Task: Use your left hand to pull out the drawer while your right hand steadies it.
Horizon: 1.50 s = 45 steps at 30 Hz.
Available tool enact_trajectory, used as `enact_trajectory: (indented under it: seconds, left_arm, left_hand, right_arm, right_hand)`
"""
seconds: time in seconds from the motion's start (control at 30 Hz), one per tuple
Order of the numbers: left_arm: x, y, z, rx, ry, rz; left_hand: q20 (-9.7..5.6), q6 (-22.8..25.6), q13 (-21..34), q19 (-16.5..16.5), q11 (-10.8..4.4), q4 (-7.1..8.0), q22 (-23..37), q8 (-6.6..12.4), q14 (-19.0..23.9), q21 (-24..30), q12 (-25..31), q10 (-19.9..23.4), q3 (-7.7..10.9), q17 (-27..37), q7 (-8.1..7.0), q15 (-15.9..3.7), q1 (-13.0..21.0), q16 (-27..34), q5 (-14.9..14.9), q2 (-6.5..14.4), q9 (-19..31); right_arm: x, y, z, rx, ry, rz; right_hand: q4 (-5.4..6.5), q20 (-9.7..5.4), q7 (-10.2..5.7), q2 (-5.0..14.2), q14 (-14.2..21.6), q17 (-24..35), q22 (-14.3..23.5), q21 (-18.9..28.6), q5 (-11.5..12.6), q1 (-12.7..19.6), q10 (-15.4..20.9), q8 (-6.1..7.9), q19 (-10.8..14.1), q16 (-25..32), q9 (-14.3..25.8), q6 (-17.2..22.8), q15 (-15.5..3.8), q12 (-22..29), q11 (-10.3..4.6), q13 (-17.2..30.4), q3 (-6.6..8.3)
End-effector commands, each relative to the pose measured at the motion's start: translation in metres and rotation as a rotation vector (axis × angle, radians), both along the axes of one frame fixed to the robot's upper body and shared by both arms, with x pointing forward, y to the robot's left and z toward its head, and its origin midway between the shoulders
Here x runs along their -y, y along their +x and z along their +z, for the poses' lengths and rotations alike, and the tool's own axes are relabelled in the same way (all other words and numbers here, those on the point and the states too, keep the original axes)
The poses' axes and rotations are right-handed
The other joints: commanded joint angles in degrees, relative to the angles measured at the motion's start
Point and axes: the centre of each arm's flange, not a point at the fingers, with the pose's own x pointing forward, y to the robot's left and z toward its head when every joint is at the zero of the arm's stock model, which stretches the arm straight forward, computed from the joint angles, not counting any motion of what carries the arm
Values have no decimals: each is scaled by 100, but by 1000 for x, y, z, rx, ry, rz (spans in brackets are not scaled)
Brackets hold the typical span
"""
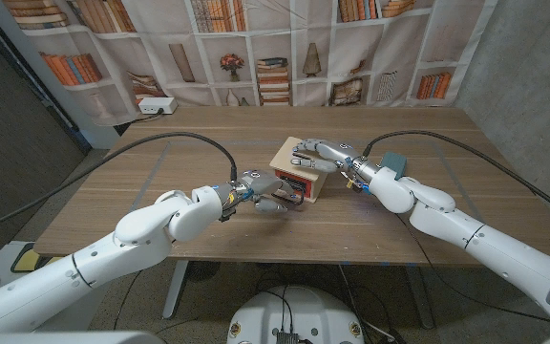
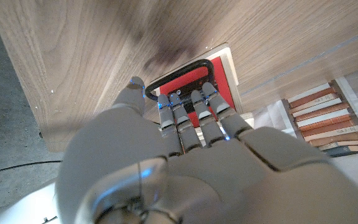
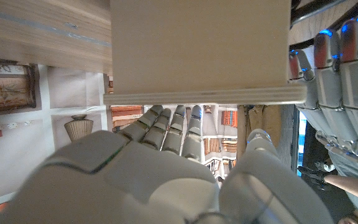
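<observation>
A small wooden box (image 1: 294,153) stands mid-table, its red drawer front (image 1: 301,185) facing me with a black handle (image 1: 295,198). My left hand (image 1: 256,197) is at that front. In the left wrist view its fingertips (image 2: 185,99) reach into the loop of the handle (image 2: 180,70) against the red front (image 2: 219,74), the thumb beside it. My right hand (image 1: 325,156) lies over the box's top with its fingers (image 3: 169,127) held part open. How far the drawer stands out I cannot tell.
A white power strip (image 1: 157,105) lies at the table's far left corner. Black cables arc over the table (image 1: 160,201) to both wrists. A bookshelf-print curtain (image 1: 256,48) hangs behind the table. Bare wood lies to the box's left and right.
</observation>
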Motion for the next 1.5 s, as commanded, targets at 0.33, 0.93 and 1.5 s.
enact_trajectory:
  seconds: [0.33,0.93,1.5]
  left_arm:
    - [6,16,-4,-46,27,-11]
    - [11,16,-4,-92,85,2]
    - [-5,-6,-13,-82,62,95]
  left_hand:
    - [-232,97,16,-47,-15,11,12,36,107,-31,36,86,64,10,-3,-447,59,39,-9,-1,11]
    - [-234,277,16,-22,-8,59,16,39,267,-67,42,222,174,15,14,-462,84,61,18,62,10]
    - [-222,553,13,177,-19,-14,15,64,653,-46,69,485,286,-3,45,-496,237,114,12,-51,7]
  right_arm:
    - [0,-2,2,-2,0,-6]
    - [1,-2,10,1,7,-5]
    - [-2,4,23,18,18,5]
  right_hand:
    - [-6,-246,10,55,56,9,17,11,-7,-1,22,-44,92,6,21,34,-77,31,36,17,5]
    - [-7,-241,16,55,65,11,18,-20,-15,-10,31,-51,100,3,23,33,-73,27,41,19,2]
    - [-9,-231,10,59,78,12,19,-46,-21,-15,23,-57,112,3,24,29,-68,18,46,20,1]
